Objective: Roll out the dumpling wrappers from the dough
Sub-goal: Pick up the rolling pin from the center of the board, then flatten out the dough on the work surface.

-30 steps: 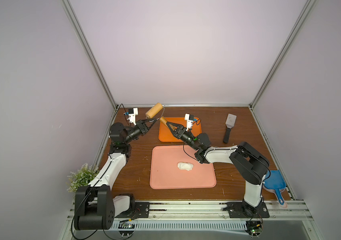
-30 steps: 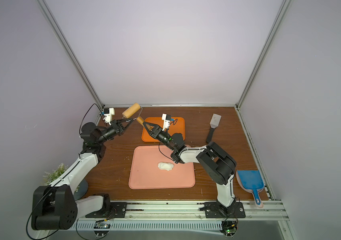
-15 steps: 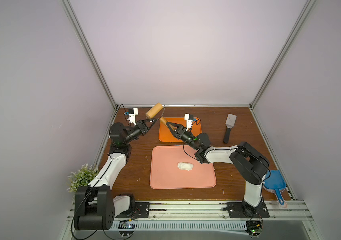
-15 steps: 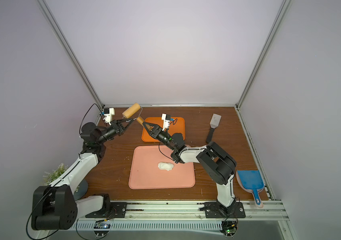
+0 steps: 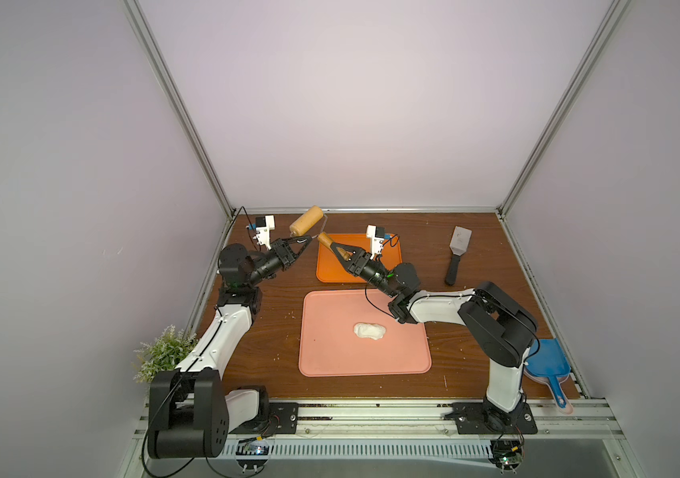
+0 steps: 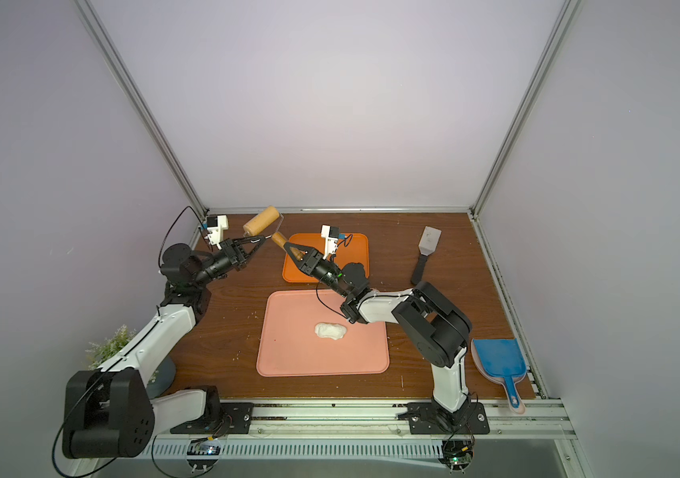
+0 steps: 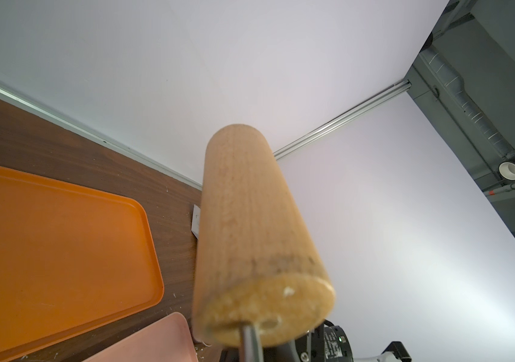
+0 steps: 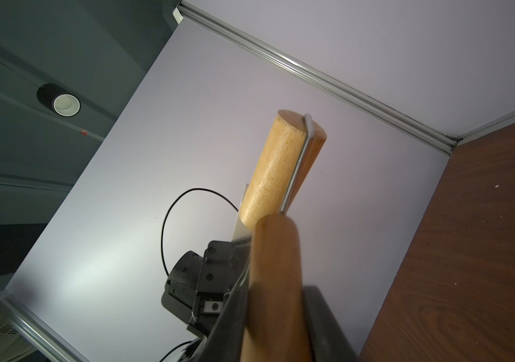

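A wooden roller (image 5: 307, 220) with a wire frame and a brown handle (image 5: 327, 241) hangs in the air over the back of the table between both arms. My left gripper (image 5: 306, 239) is shut on the roller's wire frame, just under the drum. My right gripper (image 5: 340, 249) is shut on the handle (image 8: 275, 282), with a finger (image 8: 228, 322) on each side of it. A lump of white dough (image 5: 369, 331) lies on the pink mat (image 5: 330, 356), apart from both grippers. No dumpling wrappers are in view.
An orange tray (image 5: 388, 265) lies behind the mat, under my right wrist. A metal spatula (image 5: 456, 256) rests at the back right. A blue dustpan (image 5: 547, 364) sits at the front right edge, and a small plant (image 5: 162, 356) at the front left. Walls enclose three sides.
My right gripper's jaws have narrowed onto the roller's handle. The left gripper, the roller and the dough have stayed where they were.
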{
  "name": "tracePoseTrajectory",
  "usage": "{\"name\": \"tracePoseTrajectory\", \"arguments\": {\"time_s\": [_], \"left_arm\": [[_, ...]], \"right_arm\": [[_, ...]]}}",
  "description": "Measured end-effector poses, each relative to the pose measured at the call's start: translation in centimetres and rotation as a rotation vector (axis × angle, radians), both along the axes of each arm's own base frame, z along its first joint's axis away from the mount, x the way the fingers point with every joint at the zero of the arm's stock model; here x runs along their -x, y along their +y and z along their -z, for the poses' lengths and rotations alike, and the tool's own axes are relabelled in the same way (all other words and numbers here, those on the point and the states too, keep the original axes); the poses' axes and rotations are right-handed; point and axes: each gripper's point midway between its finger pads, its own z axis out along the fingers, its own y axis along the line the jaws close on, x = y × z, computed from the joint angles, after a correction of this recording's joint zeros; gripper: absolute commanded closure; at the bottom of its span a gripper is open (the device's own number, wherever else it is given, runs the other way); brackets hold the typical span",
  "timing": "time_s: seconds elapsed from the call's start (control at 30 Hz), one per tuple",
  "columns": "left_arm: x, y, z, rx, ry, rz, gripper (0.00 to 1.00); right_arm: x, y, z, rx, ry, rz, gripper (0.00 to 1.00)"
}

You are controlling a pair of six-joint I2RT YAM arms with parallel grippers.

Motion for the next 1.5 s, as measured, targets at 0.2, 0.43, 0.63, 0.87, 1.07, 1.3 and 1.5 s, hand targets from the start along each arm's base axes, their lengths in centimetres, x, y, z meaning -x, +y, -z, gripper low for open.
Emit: {"name": "tracePoseTrajectory", "arguments": {"time_s": [0.2,0.43,0.63,0.87,1.07,1.3,1.5], "left_arm": [[0.3,-0.1,-0.2,-0.028,-0.04,0.009,0.0],[-0.2,-0.2,-0.3,-0.224,-0.107,0.011,0.0],[-0.9,1.3,1.0,-0.55,-0.187,-0.045,0.0],[-0.2,3.4,7.3,-0.836,-0.131,-0.038,0.0],[1.1,4.1,13.8,-1.044,-0.079,0.035,0.03],[4.8,2.3,22.9,-1.167,0.066,0.27,0.08],[4.9,3.3,24.8,-1.239,0.109,0.286,0.12]], "right_arm": [[-0.7,-0.3,0.8,0.055,0.03,0.023,1.0],[-1.9,-3.8,0.3,0.24,0.073,0.113,1.0],[-1.3,-8.7,-1.3,0.527,0.055,0.222,1.0],[1.4,-12.3,-0.1,0.896,0.082,0.197,1.0],[6.0,-13.8,5.0,1.165,0.157,0.054,1.0],[12.9,-13.2,10.4,1.469,0.163,-0.164,1.0],[15.0,-13.4,11.5,1.613,0.155,-0.214,1.0]]}}
